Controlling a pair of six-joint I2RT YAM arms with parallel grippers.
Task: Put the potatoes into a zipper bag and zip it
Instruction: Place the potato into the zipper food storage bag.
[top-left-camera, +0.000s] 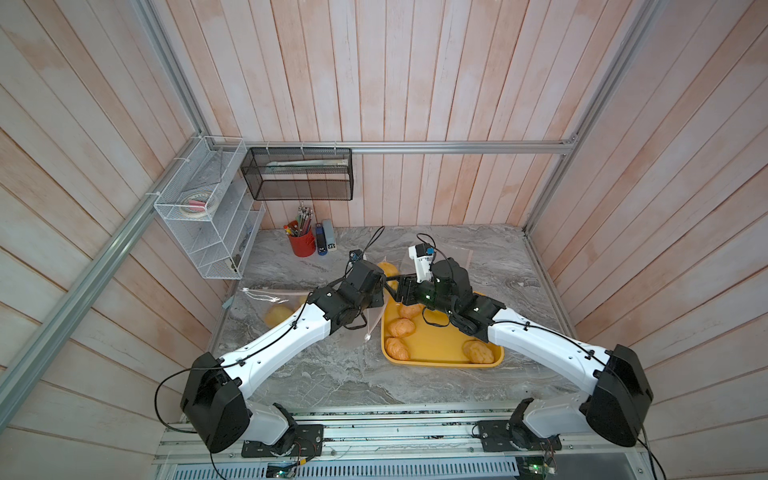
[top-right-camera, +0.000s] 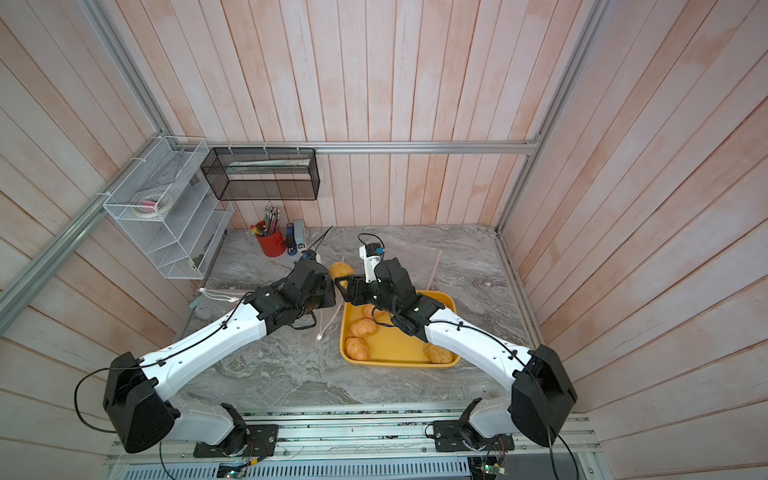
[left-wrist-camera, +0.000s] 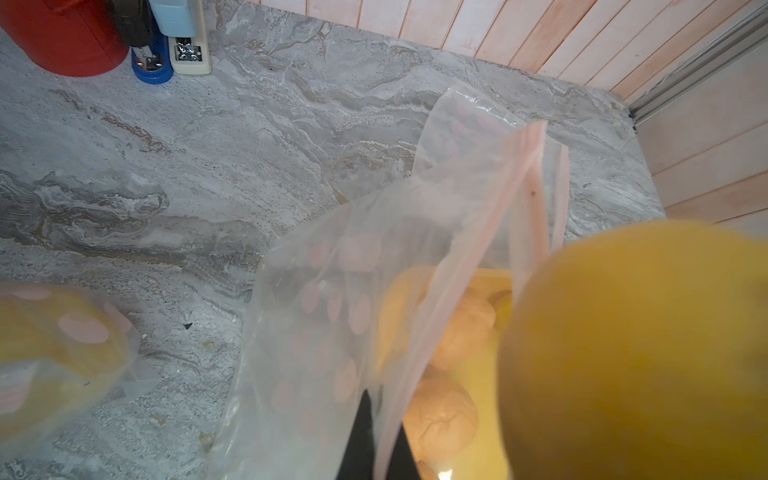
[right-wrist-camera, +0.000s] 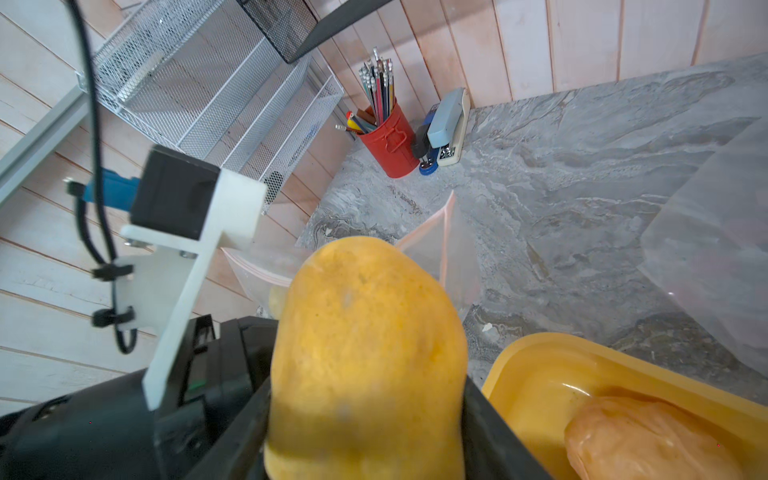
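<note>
**Potato at bag mouth, left side holding the bag up**

Right end effector (right-wrist-camera: 370, 415) clamps a yellow potato (right-wrist-camera: 365, 332), nose toward the zipper bag (left-wrist-camera: 374, 249). Left end effector (left-wrist-camera: 380, 451) is pinched tight on the bag's pink zip edge; I read that as propping the mouth open. At least four potatoes (top-left-camera: 401, 327) wait in the yellow tray (top-left-camera: 440, 353), others sit in a second bag (top-left-camera: 274, 307). In both top views the wrists hide both grips, and I can't make out the mouth gap.

The bag (left-wrist-camera: 332, 311) is glossy clear plastic, the tray (right-wrist-camera: 540, 374) smooth yellow plastic
</note>
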